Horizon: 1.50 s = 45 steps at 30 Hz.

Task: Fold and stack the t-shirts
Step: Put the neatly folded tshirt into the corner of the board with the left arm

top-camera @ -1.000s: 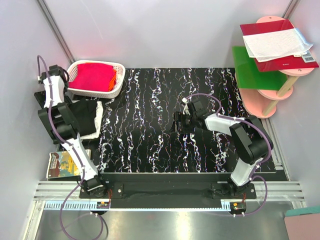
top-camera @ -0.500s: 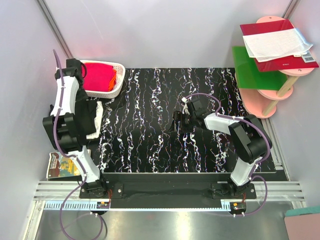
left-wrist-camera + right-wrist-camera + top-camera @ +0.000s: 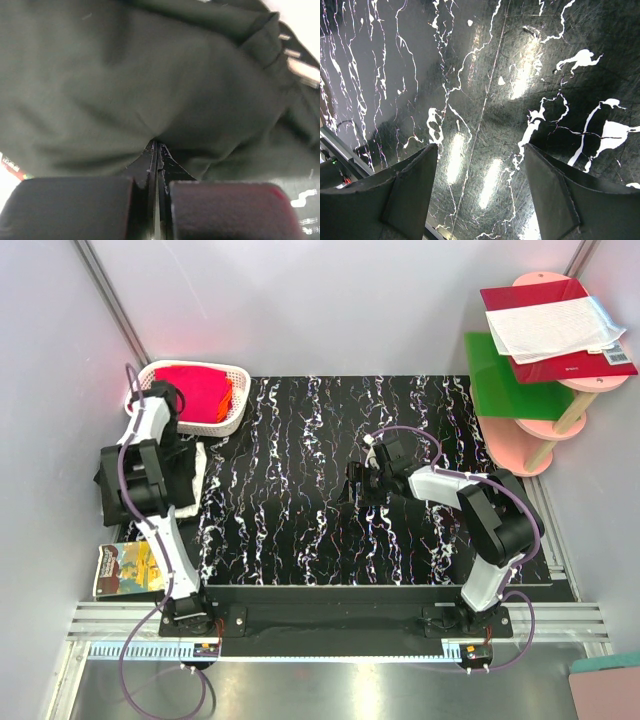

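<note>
A pile of black t-shirts lies at the table's left edge, partly hidden under my left arm. In the left wrist view the dark cloth of a t-shirt fills the frame, with creases running to the fingertips. My left gripper is down on the pile, its jaws shut and pinching a fold of that cloth. My right gripper hovers open over the bare marbled table at mid-table, nothing between its fingers.
A white basket holding red cloth stands at the back left, just beyond the pile. A white cloth edge shows beside the t-shirts. A picture book lies on the table's left front corner. A pink shelf stand is at the right.
My left arm swung from beside the basket down onto the t-shirt pile, and its gripper went from open to shut on the cloth. The right arm has not moved.
</note>
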### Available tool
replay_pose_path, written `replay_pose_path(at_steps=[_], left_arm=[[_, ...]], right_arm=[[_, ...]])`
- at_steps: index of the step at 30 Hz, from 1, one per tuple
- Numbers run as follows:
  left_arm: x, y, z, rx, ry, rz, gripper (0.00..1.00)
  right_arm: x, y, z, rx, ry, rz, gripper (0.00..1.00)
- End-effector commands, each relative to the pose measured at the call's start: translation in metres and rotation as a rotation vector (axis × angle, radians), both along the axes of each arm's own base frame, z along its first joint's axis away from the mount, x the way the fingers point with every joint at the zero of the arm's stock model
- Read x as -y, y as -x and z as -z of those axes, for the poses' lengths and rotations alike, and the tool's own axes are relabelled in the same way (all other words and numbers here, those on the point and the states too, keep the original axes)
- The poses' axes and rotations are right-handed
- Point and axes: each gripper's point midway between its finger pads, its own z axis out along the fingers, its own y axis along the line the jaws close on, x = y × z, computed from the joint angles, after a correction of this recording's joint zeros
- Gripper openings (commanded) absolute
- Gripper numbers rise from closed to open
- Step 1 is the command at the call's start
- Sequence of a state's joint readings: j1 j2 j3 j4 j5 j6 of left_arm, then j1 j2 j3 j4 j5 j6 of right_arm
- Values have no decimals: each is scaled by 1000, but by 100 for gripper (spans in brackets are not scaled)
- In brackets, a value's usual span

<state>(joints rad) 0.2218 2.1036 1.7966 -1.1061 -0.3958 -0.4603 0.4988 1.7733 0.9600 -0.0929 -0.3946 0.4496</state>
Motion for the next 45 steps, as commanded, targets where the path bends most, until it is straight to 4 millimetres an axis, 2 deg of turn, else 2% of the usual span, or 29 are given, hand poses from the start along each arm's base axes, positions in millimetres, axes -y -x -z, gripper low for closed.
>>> replay_pose_path(at_steps=[1,4,7,8,9,11,12,13,14,15,16,17,19,20,21,23,24,26,27,28,32,35,36,38,41,44,45], left_arm=[[36,-37,19,21,80,105,0],[56,-38,43,-28,124,137,0],[66,-35,49,-42,132,149,0],[66,-35,45,-36,116,150,0],[66,-36,29,1,93,148,0],[62,-32,11,35,36,140,0],[61,-27,-13,86,19,135,0],[58,-26,-27,123,-6,132,0],[57,-24,-40,155,-20,130,20],[56,-15,-63,206,-33,125,38],[53,-9,-73,222,-55,117,57],[52,-3,-81,239,-68,109,88],[45,23,-92,256,-116,59,99],[44,31,-91,255,-123,48,99],[45,45,-83,242,-116,27,96],[43,54,-72,248,-95,-6,85],[42,65,-60,228,-87,-25,60],[38,73,-49,217,-104,-62,24],[33,84,-40,176,-131,-86,4],[31,89,-34,158,-138,-98,2],[23,118,-9,79,-164,-201,3],[23,127,0,114,-125,-274,1],[27,129,14,137,-64,-306,0],[30,136,23,173,-13,-337,0],[23,139,25,210,-8,-389,0],[11,143,20,202,-65,-428,0],[4,150,19,181,-107,-449,0]], right_arm=[[15,14,21,-56,74,13,78],[14,13,22,-56,76,9,78],[16,15,23,-59,81,8,78],[16,15,23,-60,82,8,78],[16,15,24,-60,82,9,78],[16,16,26,-65,86,9,78],[16,16,27,-68,86,8,78],[16,17,28,-73,87,7,78],[17,17,29,-76,89,9,78],[16,17,31,-80,89,7,78],[16,17,31,-80,86,7,78],[16,17,32,-81,87,7,78],[15,17,33,-85,85,8,78],[15,17,34,-89,86,9,78],[14,17,34,-89,83,7,78],[14,17,34,-87,82,2,78],[13,16,34,-86,80,0,78],[13,17,33,-85,79,-4,78],[13,16,33,-82,79,-6,78],[13,16,33,-81,80,-8,78],[13,19,34,-89,74,-14,78],[13,20,34,-89,75,-18,78],[13,19,33,-84,73,-19,78],[13,20,33,-86,74,-21,78],[13,20,33,-83,75,-22,78],[15,22,35,-85,79,-21,78],[16,22,36,-88,81,-20,78]])
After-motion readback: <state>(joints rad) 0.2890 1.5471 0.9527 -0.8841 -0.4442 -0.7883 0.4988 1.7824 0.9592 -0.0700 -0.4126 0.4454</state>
